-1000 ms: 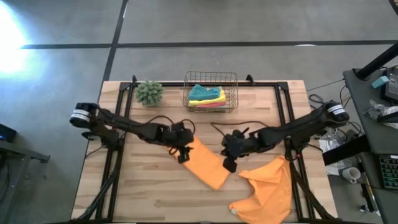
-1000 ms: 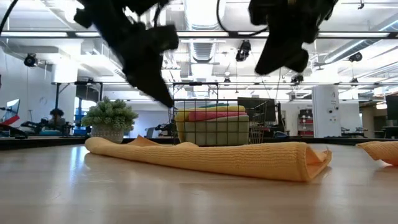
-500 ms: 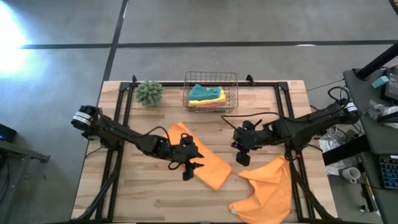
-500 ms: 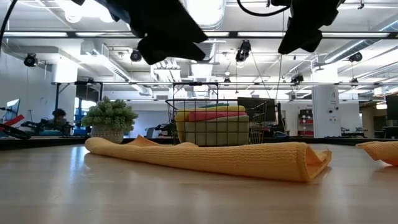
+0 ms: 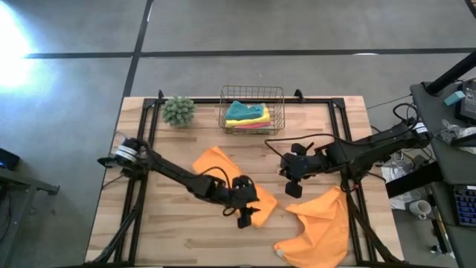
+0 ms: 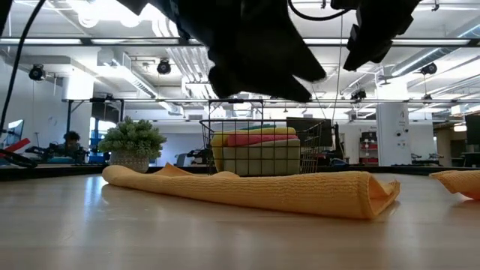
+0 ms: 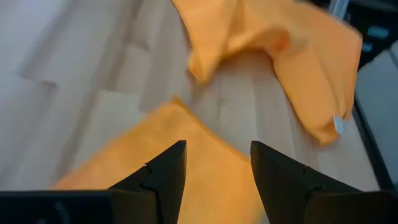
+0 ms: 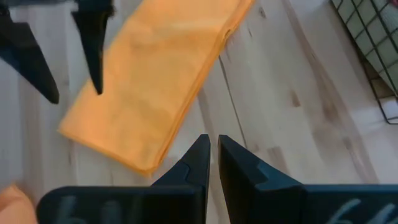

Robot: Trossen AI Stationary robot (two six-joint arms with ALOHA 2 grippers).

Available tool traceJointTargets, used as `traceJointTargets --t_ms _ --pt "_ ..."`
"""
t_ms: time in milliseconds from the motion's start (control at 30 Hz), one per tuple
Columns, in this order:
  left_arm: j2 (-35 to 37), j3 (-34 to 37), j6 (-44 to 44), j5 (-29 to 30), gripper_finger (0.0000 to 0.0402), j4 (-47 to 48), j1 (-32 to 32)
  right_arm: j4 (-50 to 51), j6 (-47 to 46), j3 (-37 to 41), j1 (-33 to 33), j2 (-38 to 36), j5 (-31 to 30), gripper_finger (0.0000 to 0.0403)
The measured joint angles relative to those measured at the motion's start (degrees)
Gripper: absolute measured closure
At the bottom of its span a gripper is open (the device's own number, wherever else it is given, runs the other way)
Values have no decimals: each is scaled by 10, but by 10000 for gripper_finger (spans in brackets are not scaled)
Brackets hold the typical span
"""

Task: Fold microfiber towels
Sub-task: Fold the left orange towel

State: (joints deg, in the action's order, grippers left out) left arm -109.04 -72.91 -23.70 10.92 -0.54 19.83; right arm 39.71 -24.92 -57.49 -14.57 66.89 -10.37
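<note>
left gripper (image 5: pixel 243 214) released, hiding the folded orange towel's (image 5: pixel 223 177) near end below it; towel's long axis runs diagonally. right gripper (image 5: pixel 291 182) clenched, empty, beside towel's far-right edge.

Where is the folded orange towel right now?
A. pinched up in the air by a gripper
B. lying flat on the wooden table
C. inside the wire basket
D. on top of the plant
B: the folded orange towel lies flat on the wooden table, under the open left gripper.
</note>
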Motion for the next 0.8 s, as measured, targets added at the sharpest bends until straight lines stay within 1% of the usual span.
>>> traceJointTargets --t_ms 67,133,267,467,800 --pt "-17 -5 -2 -1 238 3 7 8 4 0 0 0 0 379" --pt "-31 -9 -25 -1 238 2 13 10 13 0 0 0 3 379" --pt "-42 -9 -59 -1 238 0 24 9 25 0 0 0 3 379" --pt "-50 -6 -62 0 238 41 36 9 27 0 0 0 3 379" --pt "-50 14 -64 12 238 77 35 7 27 0 0 0 3 379"
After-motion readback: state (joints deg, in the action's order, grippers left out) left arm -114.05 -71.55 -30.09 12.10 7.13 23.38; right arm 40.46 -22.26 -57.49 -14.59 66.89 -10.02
